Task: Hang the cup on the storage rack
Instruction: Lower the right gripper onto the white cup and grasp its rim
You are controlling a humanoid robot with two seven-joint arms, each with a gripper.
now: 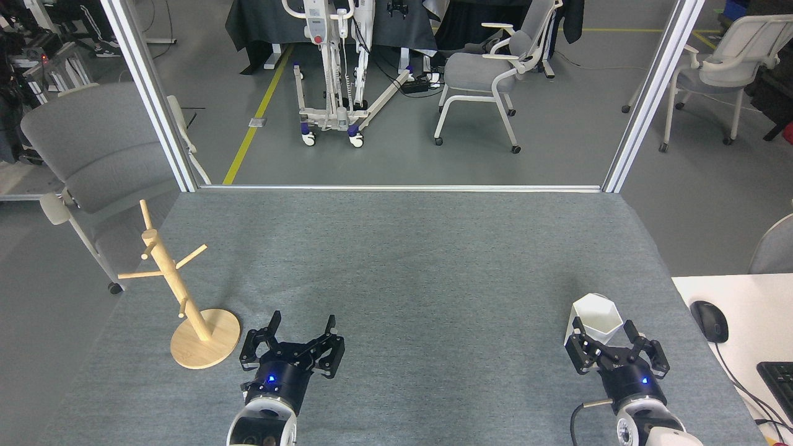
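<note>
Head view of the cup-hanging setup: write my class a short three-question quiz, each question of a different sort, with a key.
1. True or false: the cup already hangs on the storage rack.
2. Which gripper is nearer the cup? A) left gripper B) right gripper
3. Fill in: the rack stands on the table's ______ side, as the robot sees it.

Key: 1 false, it stands on the grey table; 2 B, open jaws right at the cup; 3 left.
</note>
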